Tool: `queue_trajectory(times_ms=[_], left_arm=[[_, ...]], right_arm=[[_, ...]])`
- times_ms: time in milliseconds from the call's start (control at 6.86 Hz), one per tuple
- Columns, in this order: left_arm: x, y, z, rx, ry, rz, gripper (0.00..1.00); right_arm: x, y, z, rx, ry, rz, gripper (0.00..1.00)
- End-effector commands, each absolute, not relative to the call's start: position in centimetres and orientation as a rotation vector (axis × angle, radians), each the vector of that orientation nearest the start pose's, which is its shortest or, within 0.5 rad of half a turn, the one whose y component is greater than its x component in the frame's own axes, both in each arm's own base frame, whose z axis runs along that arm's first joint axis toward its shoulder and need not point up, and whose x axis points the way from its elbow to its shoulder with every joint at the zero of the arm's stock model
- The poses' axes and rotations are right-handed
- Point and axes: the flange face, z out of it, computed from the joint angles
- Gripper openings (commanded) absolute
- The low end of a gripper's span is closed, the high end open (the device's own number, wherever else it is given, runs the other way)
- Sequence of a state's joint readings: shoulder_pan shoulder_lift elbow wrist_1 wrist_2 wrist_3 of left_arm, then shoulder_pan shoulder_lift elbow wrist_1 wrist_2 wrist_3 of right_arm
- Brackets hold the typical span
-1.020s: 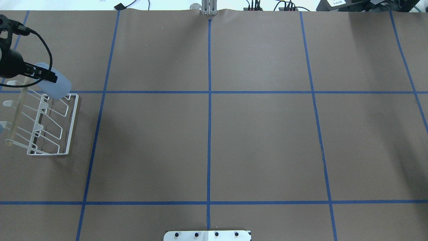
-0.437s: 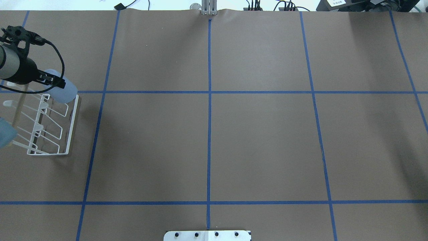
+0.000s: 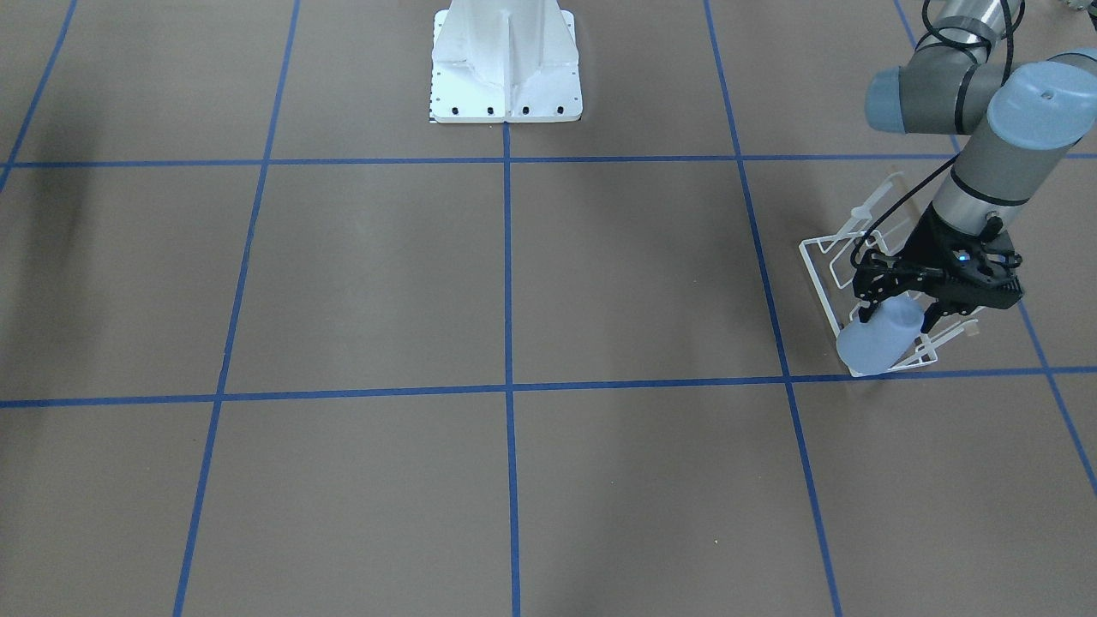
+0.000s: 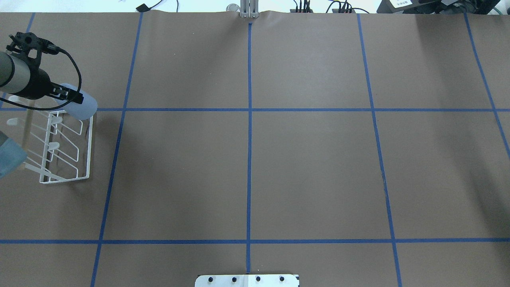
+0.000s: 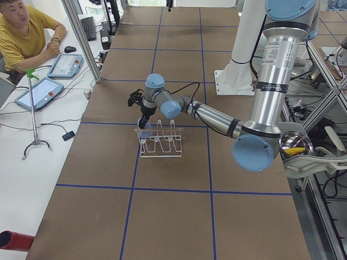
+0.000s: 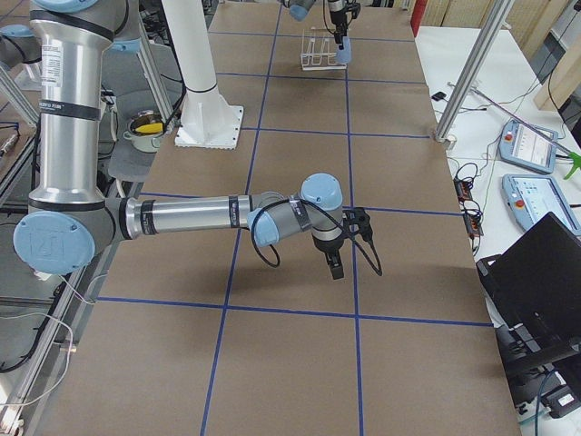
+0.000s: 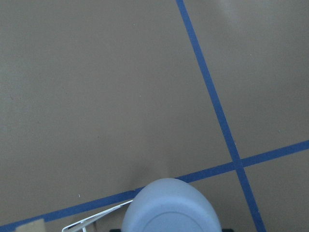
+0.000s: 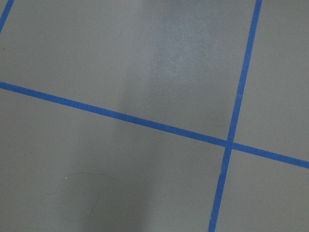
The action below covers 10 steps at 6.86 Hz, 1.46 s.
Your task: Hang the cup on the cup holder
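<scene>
The left end effector (image 4: pixel 71 95) is closed on the matte, tapered light blue cup (image 4: pixel 83 107), which tilts over the one o'clock corner of the white wire cup holder (image 4: pixel 85 148), at nine o'clock on the brown counter (image 4: pixel 247 167). Whether the right end effector (image 6: pixel 336 266) is open, I cannot tell.

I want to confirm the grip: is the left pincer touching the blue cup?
Touching. The front-facing view shows the left pincer closed against both sides of the cup, with no gap visible between them.
</scene>
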State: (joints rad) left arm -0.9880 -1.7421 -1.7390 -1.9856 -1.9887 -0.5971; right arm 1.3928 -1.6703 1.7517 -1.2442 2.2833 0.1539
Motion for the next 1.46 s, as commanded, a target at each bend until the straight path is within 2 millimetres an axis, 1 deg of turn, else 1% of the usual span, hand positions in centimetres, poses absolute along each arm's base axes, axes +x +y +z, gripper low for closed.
queue_trajectory(times_ms=[0,146,291,437,583,728,874,1020,1166,1311], left_arm=[[24.0,-53.3,43.8,0.404,0.757,0.149,0.99],[23.8,-53.1,42.9,0.415,0.764,0.153,1.0],[23.0,-52.2,41.0,0.377,0.784,0.161,1.0],[20.2,-51.6,38.4,0.35,0.763,0.135,1.0],[17.6,-51.4,37.6,0.347,0.717,0.166,1.0],[14.0,-52.3,38.5,0.363,0.668,0.203,1.0],[10.1,-53.2,39.9,0.372,0.617,0.23,1.0],[5.9,-54.4,42.7,0.364,0.588,0.263,0.99],[1.2,-55.6,46.6,0.326,0.649,0.279,0.99],[-3.4,-56.2,50.4,0.318,0.649,0.303,0.99]], right_arm=[[-1.7,-47.6,58.2,0.269,-0.761,-0.169,1.0],[-1.7,-47.6,58.2,0.269,-0.761,-0.169,1.0],[-1.7,-47.6,58.3,0.264,-0.761,-0.168,1.0],[-1.5,-47.2,59.0,0.25,-0.759,-0.157,1.0],[-0.7,-47.1,60.4,0.229,-0.756,-0.137,1.0],[0.4,-46.8,61.1,0.225,-0.751,-0.115,1.0],[1.3,-46.1,62.0,0.212,-0.747,-0.091,1.0],[2.4,-45.0,63.3,0.196,-0.739,-0.066,1.0],[3.3,-44.3,64.8,0.185,-0.721,-0.065,1.0],[4.4,-44.1,65.0,0.195,-0.717,-0.053,1.0]])
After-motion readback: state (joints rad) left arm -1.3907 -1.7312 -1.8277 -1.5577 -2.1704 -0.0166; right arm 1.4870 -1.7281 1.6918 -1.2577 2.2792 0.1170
